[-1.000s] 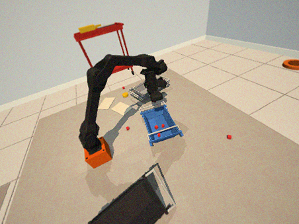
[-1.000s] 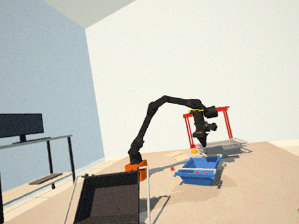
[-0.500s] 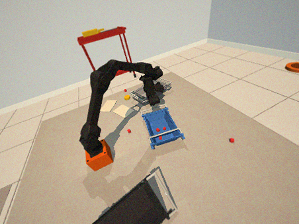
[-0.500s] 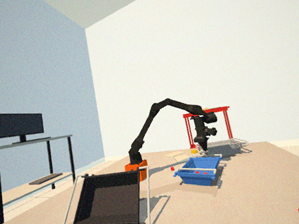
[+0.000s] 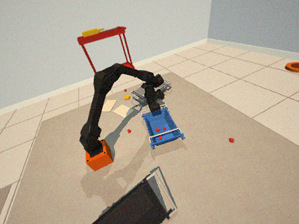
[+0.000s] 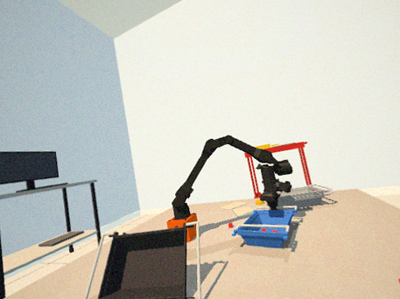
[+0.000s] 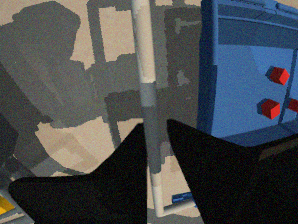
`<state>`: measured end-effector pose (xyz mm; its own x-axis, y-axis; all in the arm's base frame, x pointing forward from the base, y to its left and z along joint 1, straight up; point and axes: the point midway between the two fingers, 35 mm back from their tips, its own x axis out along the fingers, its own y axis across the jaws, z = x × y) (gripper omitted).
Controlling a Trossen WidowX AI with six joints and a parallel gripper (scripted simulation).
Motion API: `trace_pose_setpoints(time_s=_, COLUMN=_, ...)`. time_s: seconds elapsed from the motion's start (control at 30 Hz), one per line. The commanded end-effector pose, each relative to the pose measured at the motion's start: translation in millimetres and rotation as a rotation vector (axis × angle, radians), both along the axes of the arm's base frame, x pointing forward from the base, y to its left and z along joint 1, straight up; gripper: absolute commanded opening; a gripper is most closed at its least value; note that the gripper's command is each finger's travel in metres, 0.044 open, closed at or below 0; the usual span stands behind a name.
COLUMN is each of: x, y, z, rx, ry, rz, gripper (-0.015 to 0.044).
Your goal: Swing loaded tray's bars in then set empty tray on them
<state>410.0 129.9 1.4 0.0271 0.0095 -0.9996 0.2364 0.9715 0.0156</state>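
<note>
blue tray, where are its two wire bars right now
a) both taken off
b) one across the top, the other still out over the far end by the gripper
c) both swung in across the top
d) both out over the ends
b: on the blue tray one bar crosses above the red blocks, while the other bar stands outside the end, between the fingers of the gripper.
</note>
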Motion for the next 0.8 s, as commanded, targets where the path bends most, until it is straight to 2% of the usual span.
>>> trace_pose_setpoints(time_s=0.0, x=-1.1, y=-8.2, z=15.9, rx=-0.001, ry=-0.008, rz=0.0, gripper=0.0082)
trace_pose_setpoints(time_s=0.33, x=-8.4, y=-36.7, z=27.5, rx=-0.003, ry=-0.008, rz=0.0, gripper=0.0082)
trace_pose_setpoints(time_s=0.77, x=-15.3, y=-69.1, z=10.3, rx=-0.006, ry=-0.007, rz=0.0, gripper=0.0082)
